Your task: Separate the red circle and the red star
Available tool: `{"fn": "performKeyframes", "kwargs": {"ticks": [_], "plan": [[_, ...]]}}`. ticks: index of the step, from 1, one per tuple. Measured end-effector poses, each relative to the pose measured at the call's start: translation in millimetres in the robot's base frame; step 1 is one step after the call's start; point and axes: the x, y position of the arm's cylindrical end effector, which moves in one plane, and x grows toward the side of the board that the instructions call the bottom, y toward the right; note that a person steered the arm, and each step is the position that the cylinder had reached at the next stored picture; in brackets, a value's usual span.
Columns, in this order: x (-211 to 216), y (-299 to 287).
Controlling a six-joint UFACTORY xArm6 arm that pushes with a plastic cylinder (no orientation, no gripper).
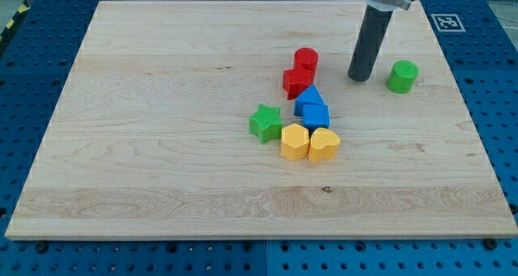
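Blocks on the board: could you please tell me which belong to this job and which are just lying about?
Job: red circle, red star, touching; my tip to their right.
Lying about: green cylinder, green star, two blue blocks, two yellow blocks.

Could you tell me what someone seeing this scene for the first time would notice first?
Probably the dark rod coming down from the view's top right, my tip resting on the wooden board between the red circle and a green cylinder, touching neither. Next, the tight cluster at the centre: the red circle against the red star, then two blue blocks, a green star and two yellow blocks.
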Motion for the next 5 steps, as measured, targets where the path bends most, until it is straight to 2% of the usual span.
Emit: {"fn": "performKeyframes", "kwargs": {"ticks": [2, 4, 5], "plan": [[-1, -25], [-4, -84], [-5, -91]]}}
